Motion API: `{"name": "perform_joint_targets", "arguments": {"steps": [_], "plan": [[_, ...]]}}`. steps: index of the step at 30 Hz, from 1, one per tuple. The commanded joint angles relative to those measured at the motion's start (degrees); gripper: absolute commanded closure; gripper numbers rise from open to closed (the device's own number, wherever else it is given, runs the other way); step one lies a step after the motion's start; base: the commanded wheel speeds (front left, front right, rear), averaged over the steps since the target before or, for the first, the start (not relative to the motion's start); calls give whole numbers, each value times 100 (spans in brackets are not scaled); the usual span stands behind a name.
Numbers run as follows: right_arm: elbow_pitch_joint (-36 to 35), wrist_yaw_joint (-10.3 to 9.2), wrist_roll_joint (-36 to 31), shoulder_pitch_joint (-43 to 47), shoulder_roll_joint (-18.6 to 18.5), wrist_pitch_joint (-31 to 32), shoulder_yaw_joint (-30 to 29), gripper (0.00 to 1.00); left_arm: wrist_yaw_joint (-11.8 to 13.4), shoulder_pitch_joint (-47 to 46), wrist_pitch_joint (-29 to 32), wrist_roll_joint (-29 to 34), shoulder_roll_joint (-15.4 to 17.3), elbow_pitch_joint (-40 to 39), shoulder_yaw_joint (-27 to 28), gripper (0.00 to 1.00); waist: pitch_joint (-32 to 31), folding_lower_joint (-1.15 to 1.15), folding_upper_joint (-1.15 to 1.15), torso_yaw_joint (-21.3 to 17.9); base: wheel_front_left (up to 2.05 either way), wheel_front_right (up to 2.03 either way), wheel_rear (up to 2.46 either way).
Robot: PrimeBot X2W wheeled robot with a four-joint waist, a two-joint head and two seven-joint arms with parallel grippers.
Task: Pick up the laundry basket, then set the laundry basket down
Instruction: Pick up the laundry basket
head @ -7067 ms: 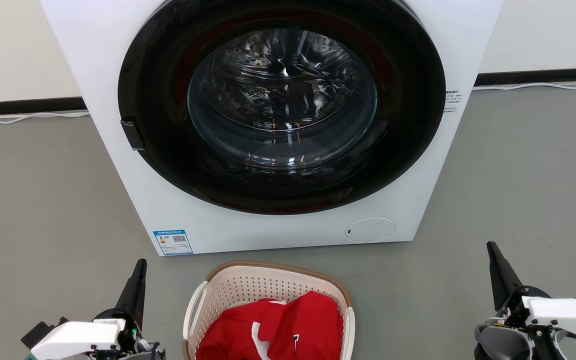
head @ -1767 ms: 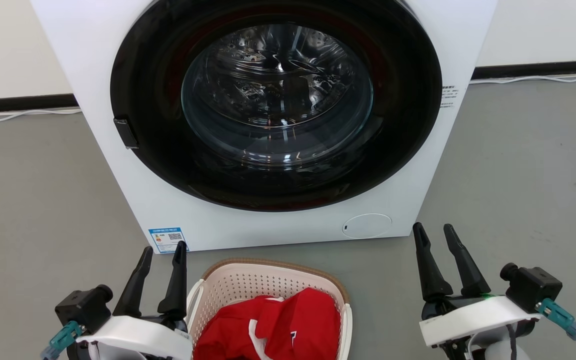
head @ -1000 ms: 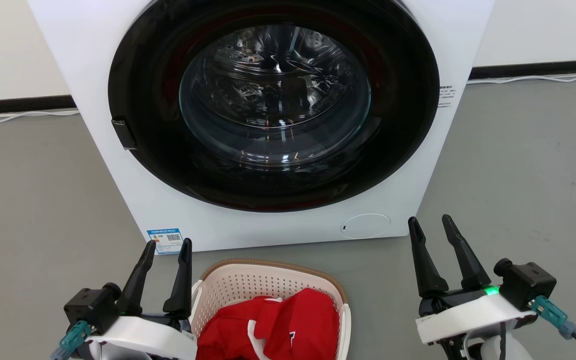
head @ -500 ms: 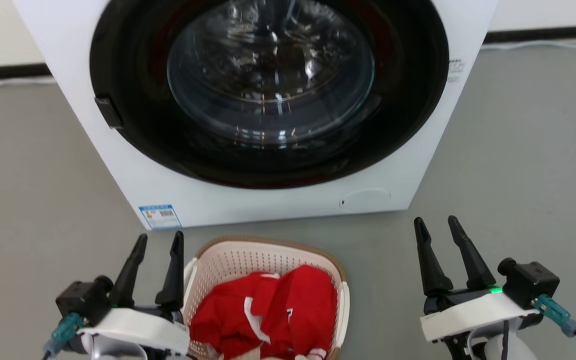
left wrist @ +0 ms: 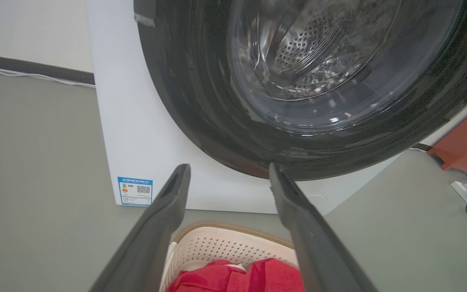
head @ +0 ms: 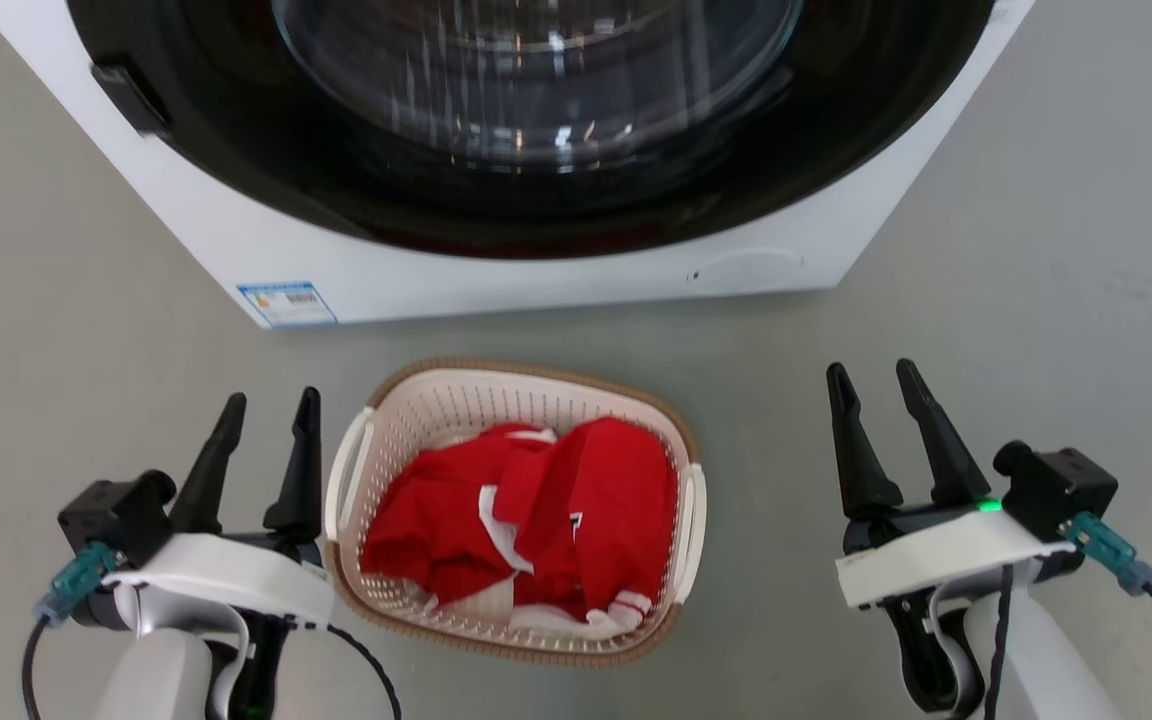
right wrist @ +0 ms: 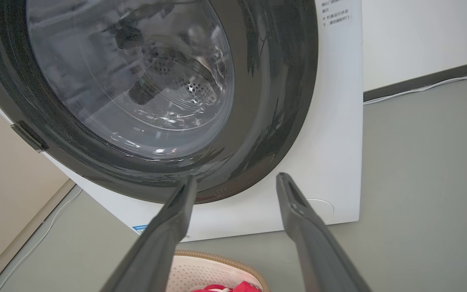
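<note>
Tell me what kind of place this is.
Probably a laundry area, maybe a test room: a front-loading washer on a grey floor, with a basket of red clothes in front of it.
</note>
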Motion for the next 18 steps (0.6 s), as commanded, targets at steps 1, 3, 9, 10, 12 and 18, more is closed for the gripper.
{"name": "perform_joint_targets", "arguments": {"steps": [1, 3, 9, 10, 12, 18], "plan": [[-83, 41, -28, -149, 12, -69, 156, 0, -33, -232, -36, -102, 142, -42, 176, 0, 262, 0, 0, 18, 0, 0, 0], [-27, 41, -30, -239, 12, -69, 163, 0, -33, -361, -36, -159, 194, 129, 145, 0, 405, 0, 0, 29, 0, 0, 0], [-68, 41, -21, -462, 12, -69, 221, 0, -33, -731, -36, -407, 395, 702, 71, 0, 777, 0, 0, -38, 0, 0, 0], [-91, 41, -20, -489, 12, -69, 232, 0, -33, -790, -36, -446, 431, 798, 66, 0, 836, 0, 0, -54, 0, 0, 0], [-148, 41, -23, -538, 12, -69, 255, 0, -33, -909, -36, -537, 488, 986, 67, 0, 962, 0, 0, -85, 0, 0, 0], [-307, 41, -31, -653, 12, -69, 312, 0, -33, -1240, -36, -720, 614, 1440, -43, 0, 1304, 0, 0, -141, 0, 0, 0]]}}
